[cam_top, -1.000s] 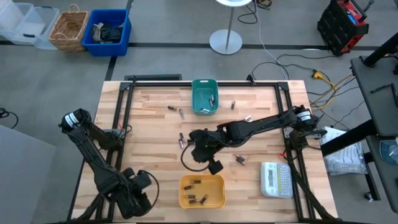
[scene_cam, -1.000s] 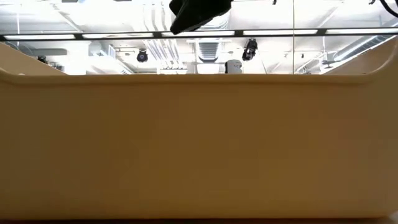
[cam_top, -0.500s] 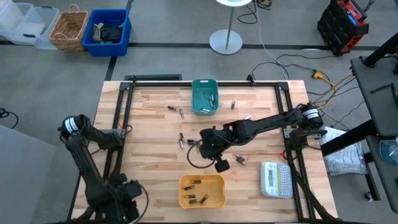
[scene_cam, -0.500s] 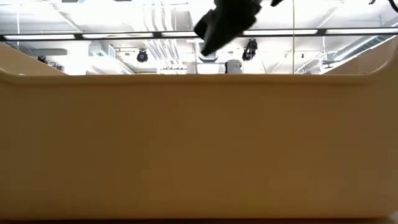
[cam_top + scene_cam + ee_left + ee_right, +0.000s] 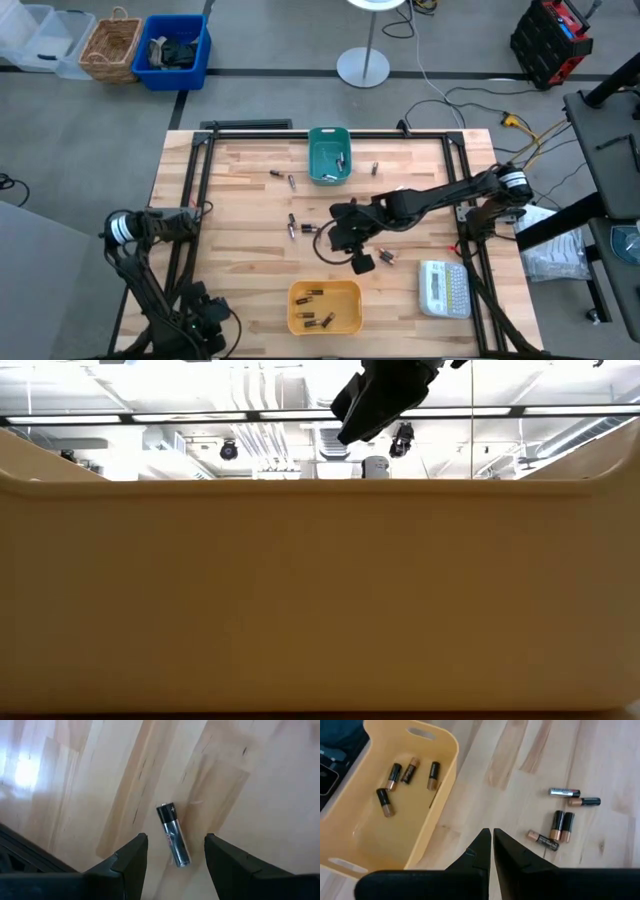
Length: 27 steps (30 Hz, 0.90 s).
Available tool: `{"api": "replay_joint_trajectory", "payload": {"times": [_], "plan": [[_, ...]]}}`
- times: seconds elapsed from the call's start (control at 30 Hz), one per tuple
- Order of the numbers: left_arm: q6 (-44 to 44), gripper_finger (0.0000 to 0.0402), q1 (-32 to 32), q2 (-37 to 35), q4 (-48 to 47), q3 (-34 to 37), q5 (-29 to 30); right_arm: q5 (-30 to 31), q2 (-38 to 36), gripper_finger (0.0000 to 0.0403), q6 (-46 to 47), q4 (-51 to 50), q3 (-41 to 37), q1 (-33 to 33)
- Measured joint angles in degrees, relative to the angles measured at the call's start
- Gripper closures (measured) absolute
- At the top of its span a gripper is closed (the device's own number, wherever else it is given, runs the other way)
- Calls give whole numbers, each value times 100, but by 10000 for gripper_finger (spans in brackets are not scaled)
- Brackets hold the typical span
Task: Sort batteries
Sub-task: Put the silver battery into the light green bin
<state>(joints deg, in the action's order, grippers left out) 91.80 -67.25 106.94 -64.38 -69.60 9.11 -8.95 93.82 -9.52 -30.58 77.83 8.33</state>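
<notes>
In the right wrist view, the yellow bin (image 5: 395, 795) holds several batteries with brown bands. More batteries (image 5: 560, 826) lie loose on the wood to its right. My right gripper (image 5: 491, 837) is shut and empty. It hovers over the table just past the yellow bin's (image 5: 325, 306) far right corner, and also shows in the high view (image 5: 361, 263). My left gripper (image 5: 175, 837) is open at the table's near left corner (image 5: 205, 318). It looks down on one dark battery (image 5: 174, 845) that lies flat between its fingers, which do not touch it.
A green bin (image 5: 329, 155) stands at the far middle, with single batteries (image 5: 292, 182) scattered around it. A white label maker (image 5: 444, 288) sits near the right front. The yellow bin's wall (image 5: 320, 600) fills the low view.
My right gripper has moved a little toward the table's right edge, away from the yellow bin's far rim. My left arm has folded down toward the near left corner.
</notes>
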Motion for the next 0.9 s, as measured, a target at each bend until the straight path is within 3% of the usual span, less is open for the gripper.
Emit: {"api": "replay_joint_trajectory", "payload": {"times": [0.1, 0.27, 0.57, 0.9], "plan": [[48, 226, -56, 13, 12, 0, 164, 0, -11, 390, -4, 4, -29, -1], [345, 226, -343, -14, 25, 0, 951, 0, -8, 390, 37, 75, -71, -1], [1494, 226, -774, -16, -126, 0, 990, 1, -8, 390, 13, 238, -152, -50], [1587, 233, -762, 380, -125, 0, 1031, 0, -6, 390, 6, 259, -156, -89]]}}
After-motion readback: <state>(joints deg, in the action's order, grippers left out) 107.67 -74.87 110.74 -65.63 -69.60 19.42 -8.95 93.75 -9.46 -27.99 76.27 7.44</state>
